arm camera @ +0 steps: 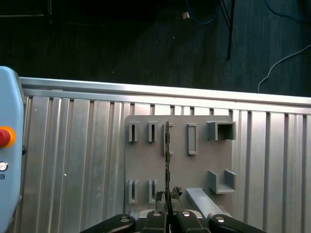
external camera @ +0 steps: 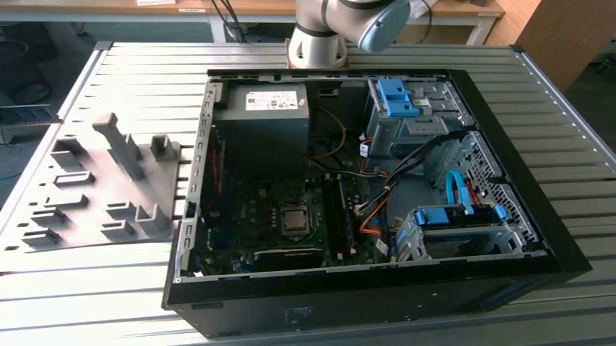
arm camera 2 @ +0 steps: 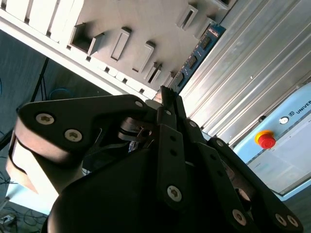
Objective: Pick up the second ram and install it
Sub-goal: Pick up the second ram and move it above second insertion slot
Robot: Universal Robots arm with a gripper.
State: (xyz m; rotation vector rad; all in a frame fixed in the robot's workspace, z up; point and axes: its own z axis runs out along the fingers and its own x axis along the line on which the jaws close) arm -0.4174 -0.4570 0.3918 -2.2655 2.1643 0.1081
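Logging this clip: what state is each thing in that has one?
gripper: shut on the second ram
second ram: held edge-on above the grey tray
grey tray: lying flat beneath the ram
computer case: on its side, open, board exposed

We are in a robotics lab or test workshop. In the exterior view a ribbed aluminium table (external camera: 539,108) carries an open computer case (external camera: 288,317), its boards and wiring bare, with a grey moulded tray (external camera: 97,216) at centre left. The robot arm's base (external camera: 322,40) stands at top centre, and a wooden desk (external camera: 241,7) runs behind it. In the first wrist view we see a red emergency-stop button (arm camera: 4,137) on a pale blue box (arm camera: 9,184), loose cables (arm camera: 204,20) on the dark floor, and the gripper (arm camera: 167,195) clasping the second ram (arm camera: 167,150).
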